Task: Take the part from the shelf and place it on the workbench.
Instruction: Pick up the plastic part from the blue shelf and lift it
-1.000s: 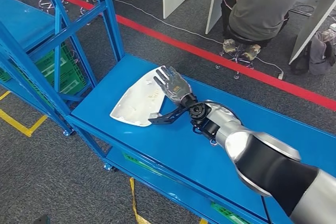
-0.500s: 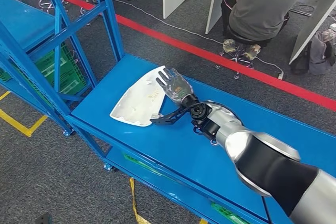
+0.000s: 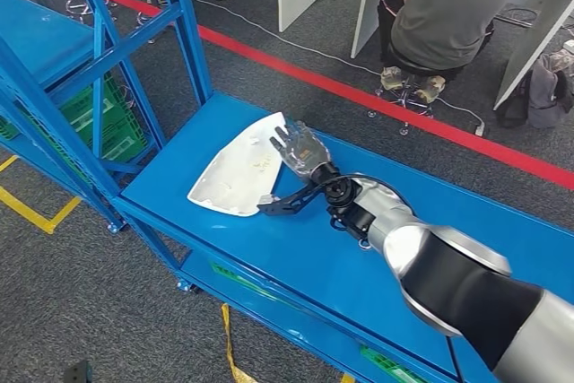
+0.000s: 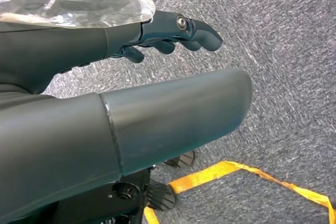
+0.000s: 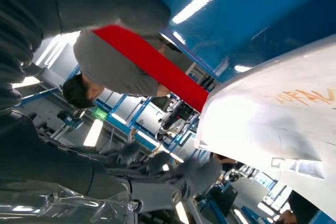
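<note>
The white, flat, fan-shaped part [image 3: 233, 172] lies on the left end of the blue workbench [image 3: 318, 257]. My right hand [image 3: 298, 152] hovers at the part's right edge with its fingers spread; its thumb [image 3: 274, 204] reaches toward the near corner, and it grips nothing. In the right wrist view the part [image 5: 277, 124] lies against the blue bench top [image 5: 238, 19], apart from the dark fingers [image 5: 178, 184]. My left hand [image 4: 170, 77] hangs over grey carpet with its fingers stretched out, holding nothing.
A blue shelf frame [image 3: 101, 51] stands at the left with green crates [image 3: 108, 123] behind it. A red floor line [image 3: 379, 100] runs past the bench. A person [image 3: 454, 6] sits beyond it by white desks. Yellow tape [image 3: 34, 213] marks the carpet.
My right hand has drawn back only slightly to the right, and its fingers still lie over the part's edge. The part has stayed put on the bench.
</note>
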`<action>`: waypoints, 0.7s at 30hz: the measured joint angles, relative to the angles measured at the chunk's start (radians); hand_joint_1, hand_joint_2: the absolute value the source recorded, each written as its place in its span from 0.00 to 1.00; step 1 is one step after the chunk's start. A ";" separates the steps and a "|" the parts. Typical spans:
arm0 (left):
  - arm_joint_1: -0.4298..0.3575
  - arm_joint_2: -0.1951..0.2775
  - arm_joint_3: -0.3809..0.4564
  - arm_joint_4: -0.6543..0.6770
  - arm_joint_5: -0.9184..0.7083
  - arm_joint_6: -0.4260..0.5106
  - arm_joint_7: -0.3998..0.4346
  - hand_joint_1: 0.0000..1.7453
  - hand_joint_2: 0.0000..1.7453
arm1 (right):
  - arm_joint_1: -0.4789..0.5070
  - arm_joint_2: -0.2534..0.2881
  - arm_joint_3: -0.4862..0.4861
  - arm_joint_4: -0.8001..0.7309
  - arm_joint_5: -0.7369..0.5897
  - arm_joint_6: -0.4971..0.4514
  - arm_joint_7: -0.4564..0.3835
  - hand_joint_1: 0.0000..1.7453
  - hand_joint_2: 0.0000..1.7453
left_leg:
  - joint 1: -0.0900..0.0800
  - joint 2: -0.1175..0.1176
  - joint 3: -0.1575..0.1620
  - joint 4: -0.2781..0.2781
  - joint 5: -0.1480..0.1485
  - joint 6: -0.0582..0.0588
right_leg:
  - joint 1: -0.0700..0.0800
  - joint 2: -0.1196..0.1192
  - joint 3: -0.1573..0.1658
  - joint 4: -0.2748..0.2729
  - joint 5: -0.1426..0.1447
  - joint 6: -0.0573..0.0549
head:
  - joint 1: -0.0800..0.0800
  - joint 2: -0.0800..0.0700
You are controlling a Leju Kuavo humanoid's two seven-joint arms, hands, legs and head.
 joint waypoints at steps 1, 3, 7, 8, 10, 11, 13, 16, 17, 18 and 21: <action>0.000 0.000 0.000 0.000 -0.001 0.000 0.001 0.00 0.00 | 0.000 0.001 0.000 0.000 0.000 0.000 -0.001 1.00 1.00 | 0.000 0.000 0.000 0.000 0.000 0.000 | 0.000 0.000 0.000 0.000 0.000 0.000 | 0.000 0.000; -0.001 -0.001 0.000 0.000 -0.002 0.000 0.002 0.00 0.00 | 0.000 0.002 0.000 0.001 -0.001 -0.002 -0.002 1.00 1.00 | 0.000 0.000 0.000 0.000 0.000 0.000 | 0.000 0.000 0.000 0.000 0.000 0.000 | 0.000 0.000; -0.001 -0.001 0.000 0.000 -0.005 0.001 0.005 0.00 0.00 | 0.000 0.003 0.000 0.004 0.000 -0.004 -0.004 1.00 1.00 | 0.000 0.000 0.000 0.000 0.000 0.000 | 0.000 0.000 0.000 0.000 0.000 0.000 | 0.000 0.000; -0.001 -0.001 0.000 0.000 -0.005 0.001 0.006 0.00 0.00 | 0.000 0.003 0.000 0.005 0.000 -0.005 -0.005 1.00 1.00 | 0.000 0.000 0.000 0.000 0.000 0.000 | 0.000 0.000 0.000 0.000 0.000 0.000 | 0.000 0.000; -0.001 -0.001 0.000 0.000 -0.005 0.001 0.006 0.00 0.00 | 0.000 0.003 0.000 0.006 0.002 -0.004 -0.006 1.00 1.00 | 0.000 0.000 0.000 0.000 0.000 0.000 | 0.000 0.000 0.000 0.000 0.000 0.000 | 0.000 0.000; -0.001 -0.001 0.000 0.000 -0.005 0.001 0.006 0.00 0.00 | 0.000 0.003 0.000 0.006 0.002 -0.004 -0.006 1.00 1.00 | 0.000 0.000 0.000 0.000 0.000 0.000 | 0.000 0.000 0.000 0.000 0.000 0.000 | 0.000 0.000; -0.001 -0.001 0.000 0.000 -0.005 0.001 0.006 0.00 0.00 | 0.000 0.003 0.000 0.007 0.003 -0.004 -0.006 1.00 1.00 | 0.000 0.000 0.000 0.000 0.000 0.000 | 0.000 0.000 0.000 0.000 0.000 0.000 | 0.000 0.000; -0.001 -0.001 0.000 0.000 -0.005 0.000 0.006 0.00 0.00 | 0.000 0.003 0.000 0.010 0.003 -0.004 -0.006 1.00 1.00 | 0.000 0.000 0.000 0.000 0.000 0.000 | 0.000 0.000 0.000 0.000 0.000 0.000 | 0.000 0.000; -0.001 -0.001 0.000 0.000 -0.005 0.000 0.006 0.00 0.00 | 0.000 0.003 0.000 0.010 0.004 -0.004 -0.006 1.00 1.00 | 0.000 0.000 0.000 0.000 0.000 0.000 | 0.000 0.000 0.000 0.000 0.000 0.000 | 0.000 0.000; -0.001 -0.001 0.000 0.000 -0.005 0.000 0.006 0.00 0.00 | 0.000 0.003 0.000 0.011 0.004 -0.004 -0.006 1.00 1.00 | 0.000 0.000 0.000 0.000 0.000 0.000 | 0.000 0.000 0.000 0.000 0.000 0.000 | 0.000 0.000; -0.001 -0.001 0.000 0.000 -0.005 -0.002 0.006 0.00 0.00 | 0.000 0.003 0.000 0.013 0.004 -0.004 -0.006 1.00 1.00 | 0.000 0.000 0.000 0.000 0.000 0.000 | 0.000 0.000 0.000 0.000 0.000 0.000 | 0.000 0.000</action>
